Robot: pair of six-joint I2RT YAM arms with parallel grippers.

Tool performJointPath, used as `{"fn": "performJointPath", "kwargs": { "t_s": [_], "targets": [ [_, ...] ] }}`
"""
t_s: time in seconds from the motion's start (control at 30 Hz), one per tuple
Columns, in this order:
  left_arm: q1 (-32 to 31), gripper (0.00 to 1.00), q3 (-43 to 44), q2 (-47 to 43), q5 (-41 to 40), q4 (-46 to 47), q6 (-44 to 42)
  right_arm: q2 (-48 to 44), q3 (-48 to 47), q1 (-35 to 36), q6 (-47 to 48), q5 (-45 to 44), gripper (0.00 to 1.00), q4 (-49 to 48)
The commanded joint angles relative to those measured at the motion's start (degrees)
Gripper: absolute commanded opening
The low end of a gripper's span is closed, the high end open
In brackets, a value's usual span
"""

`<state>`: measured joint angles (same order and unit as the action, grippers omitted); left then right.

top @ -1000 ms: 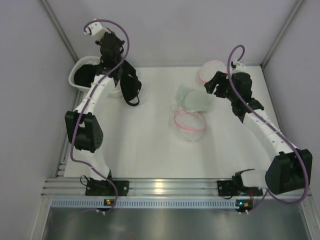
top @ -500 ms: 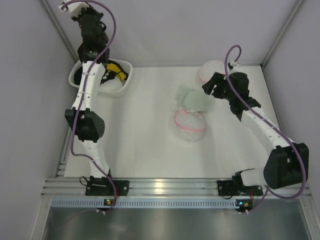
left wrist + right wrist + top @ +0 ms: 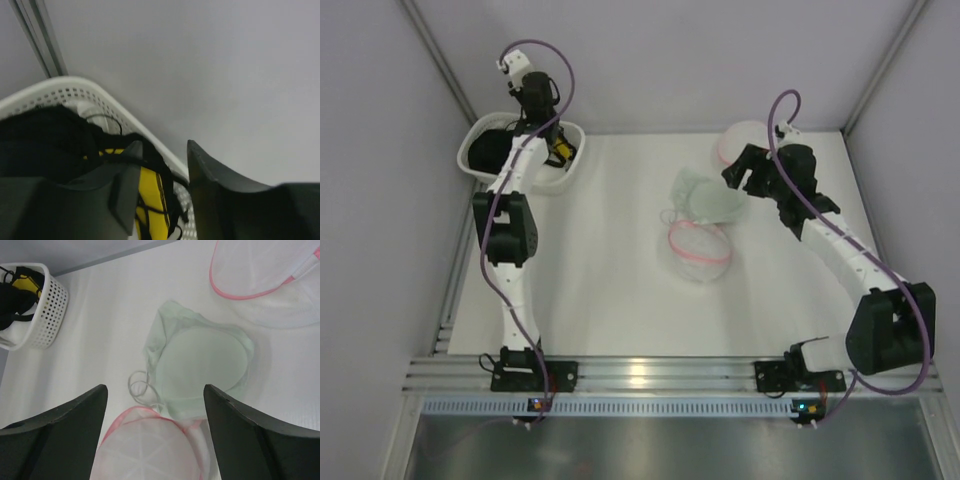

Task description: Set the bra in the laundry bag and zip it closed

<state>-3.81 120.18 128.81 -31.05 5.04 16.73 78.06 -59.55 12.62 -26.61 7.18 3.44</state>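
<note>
The right claw (image 3: 155,390) stands wide, nothing between its fingers, and hangs near a pale green bag without touching it. In the right wrist view the fingers point toward the pale green bag and a pink-rimmed bag. The pale green bag lies flat on the white bench (image 3: 600,270), with a thin cord coiled at its near left corner.

The laundry bag (image 3: 150,445), a round white mesh pouch with a pink rim, lies just beside the pale green bag on its near side, its rim touching or slightly overlapping that bag's edge. A second mesh bag (image 3: 265,270) with the same pink rim lies beyond the pale green bag, on its far right.

The left claw (image 3: 165,150) is right above the bra, over a white perforated basket (image 3: 75,87) at the back corner of the bench. Its fingers show only a narrow gap and grip nothing. A black and yellow bra (image 3: 150,200) lies in the basket under them.
</note>
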Motion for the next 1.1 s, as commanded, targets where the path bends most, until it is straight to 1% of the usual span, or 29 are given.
{"fn": "performJointPath", "kwargs": {
  "t_s": [0.0,0.07,0.13,0.17,0.27,0.3,0.33,0.4,0.43,0.47,0.5,0.53,0.6,0.63,0.7,0.73,0.8,0.83,0.9,0.93,0.97,1.0,1.03,1.07],
  "targets": [
    [0.8,0.51,4.6,-0.8,1.9,-11.1,1.9,1.1,-4.1,-0.8,0.4,-2.2,0.79,-0.3],
    [1.1,0.69,7.5,-0.9,2.7,-15.0,1.9,2.1,-5.0,-1.2,-0.2,-2.7,0.82,0.5],
    [1.1,0.77,7.2,-4.2,3.2,-16.2,1.9,3.0,-5.7,-1.7,-0.4,-3.0,0.82,1.6],
    [1.1,0.98,7.1,-5.6,4.1,-16.6,1.9,3.2,-5.8,-1.9,-0.4,-3.3,0.82,1.8],
    [0.7,0.99,7.3,-11.3,9.0,-18.9,2.3,5.3,-6.5,-2.4,-0.9,-4.2,0.83,3.1],
    [0.5,0.99,7.2,-12.7,9.3,-19.4,1.8,6.0,-6.7,-2.5,-1.0,-4.2,0.84,3.1],
    [-0.7,0.99,7.3,-15.5,9.3,-21.0,0.9,7.4,-7.2,-2.8,-1.2,-3.8,0.83,3.3],
    [-2.5,0.99,7.3,-17.6,7.6,-22.8,-2.1,8.8,-7.2,-2.8,-1.5,-3.3,0.83,2.7],
    [-4.4,0.99,7.0,-19.4,7.1,-24.0,-3.0,10.2,-7.2,-2.9,-1.7,-3.1,0.83,1.7],
    [-5.6,0.99,6.7,-20.1,6.3,-26.5,-3.8,11.0,-7.3,-2.9,-2.0,-3.1,0.83,1.3],
    [-6.5,0.99,5.5,-21.2,6.3,-27.3,-3.8,11.8,-7.6,-2.9,-2.2,-2.9,0.83,1.1],
    [-8.8,0.99,1.6,-22.5,7.0,-27.2,-3.7,13.7,-8.5,-2.9,-2.2,-2.9,0.82,1.0],
    [-11.2,0.99,-2.7,-25.5,8.5,-27.2,-2.8,15.7,-9.2,-2.9,-2.8,-2.5,0.81,0.6],
    [-13.9,0.99,-6.0,-26.2,9.3,-27.1,-2.0,17.6,-10.1,-2.9,-2.9,-2.3,0.80,0.7],
    [-16.1,0.99,-8.2,-27.2,12.5,-26.9,-0.4,19.1,-10.8,-2.9,-2.8,-2.4,0.79,1.7],
    [-17.3,0.98,-9.3,-27.1,17.6,-26.4,2.3,19.8,-10.4,-2.9,-2.9,-3.0,0.79,1.8],
    [-18.1,0.98,-13.5,-27.0,23.0,-23.9,3.7,20.2,-9.8,-2.8,-2.7,-4.4,0.79,2.2],
    [-18.9,0.98,-14.5,-26.6,25.7,-21.1,4.4,20.3,-9.1,-2.9,-2.6,-5.7,0.78,2.3],
    [-19.7,0.96,-16.4,-25.4,28.2,-19.2,6.5,20.4,-8.3,-2.8,-2.1,-6.9,0.75,2.2],
    [-20.3,0.96,-16.5,-23.8,29.5,-18.8,7.3,20.7,-7.6,-2.9,-2.1,-6.9,0.68,2.2],
    [-20.7,0.96,-16.6,-22.7,30.8,-18.3,9.0,21.0,-7.3,-2.9,-2.0,-6.9,0.66,2.1],
    [-21.1,0.95,-17.3,-21.9,33.0,-17.4,9.5,21.3,-6.8,-2.9,-2.0,-6.6,0.64,1.8],
    [-21.9,0.95,-17.9,-20.2,33.6,-16.3,9.9,21.9,-6.2,-2.9,-2.1,-6.4,0.62,1.0],
    [-22.4,0.94,-18.3,-19.4,35.1,-15.6,11.0,22.5,-6.2,-2.9,-2.4,-6.0,0.61,0.8]
  ]
}}
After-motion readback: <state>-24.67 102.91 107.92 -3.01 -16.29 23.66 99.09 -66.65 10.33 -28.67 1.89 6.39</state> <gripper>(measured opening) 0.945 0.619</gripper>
